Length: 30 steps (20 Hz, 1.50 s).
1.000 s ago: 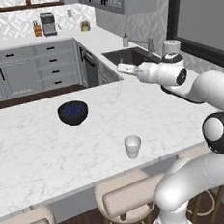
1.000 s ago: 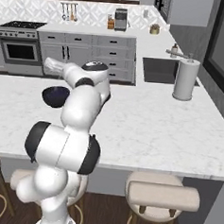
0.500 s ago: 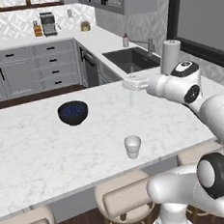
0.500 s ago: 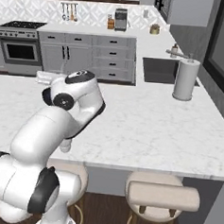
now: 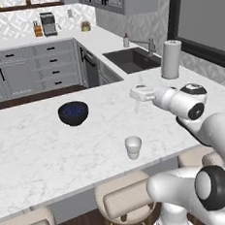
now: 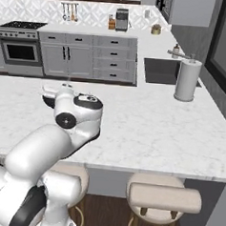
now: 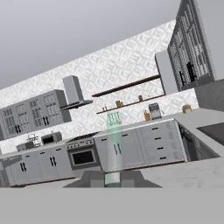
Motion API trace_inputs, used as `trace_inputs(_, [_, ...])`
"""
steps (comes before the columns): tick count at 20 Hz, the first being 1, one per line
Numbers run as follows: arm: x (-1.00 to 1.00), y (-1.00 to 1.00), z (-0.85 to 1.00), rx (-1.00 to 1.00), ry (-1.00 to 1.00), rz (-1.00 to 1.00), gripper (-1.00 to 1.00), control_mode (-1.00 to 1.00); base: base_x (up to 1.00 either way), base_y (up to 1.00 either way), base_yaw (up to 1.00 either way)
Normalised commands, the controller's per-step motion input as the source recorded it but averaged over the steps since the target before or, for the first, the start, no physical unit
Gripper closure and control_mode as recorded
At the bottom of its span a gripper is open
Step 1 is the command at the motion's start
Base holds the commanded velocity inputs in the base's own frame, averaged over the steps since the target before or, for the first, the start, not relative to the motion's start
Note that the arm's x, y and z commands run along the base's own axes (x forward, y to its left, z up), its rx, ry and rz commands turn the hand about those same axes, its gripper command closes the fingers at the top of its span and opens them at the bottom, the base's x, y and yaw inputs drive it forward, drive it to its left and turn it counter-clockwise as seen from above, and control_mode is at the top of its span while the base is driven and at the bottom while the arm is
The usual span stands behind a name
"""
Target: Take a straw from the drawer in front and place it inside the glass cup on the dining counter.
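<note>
Left base view shows, from left to right, the dark blue bowl (image 5: 73,113) on the dining counter (image 5: 36,156), then the glass cup (image 5: 133,147) standing upright near the front edge, apart from the bowl. Above and right of the cup hangs the gripper (image 5: 136,94), over the counter. Its fingers are pressed on a thin pale translucent straw (image 7: 114,148), which in the hand view rises from between the tips. Further right stands the paper-towel roll (image 5: 171,59) beside the sink (image 5: 131,59)
</note>
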Motion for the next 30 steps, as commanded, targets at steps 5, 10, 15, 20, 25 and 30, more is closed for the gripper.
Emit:
trace_inputs(5, [0.14,-0.55,-0.06,-0.04,0.09,0.44,1.00,-1.00,0.00,0.00,0.00])
trace_inputs(10, [0.15,-0.41,-0.31,-0.05,0.20,0.45,1.00,-1.00,0.00,0.00,0.00])
trace_inputs(15, [0.00,-0.03,-0.14,-0.07,0.23,0.44,1.00,-1.00,0.00,0.00,0.00])
trace_inputs(20, [0.13,-0.08,0.00,-0.06,0.14,0.38,1.00,-1.00,0.00,0.00,0.00])
trace_inputs(25, [0.35,-0.46,0.00,0.00,0.00,0.31,1.00,-1.00,0.00,0.00,0.00])
trace_inputs(30, [0.38,-0.41,0.00,0.00,0.00,0.30,1.00,-1.00,0.00,0.00,0.00])
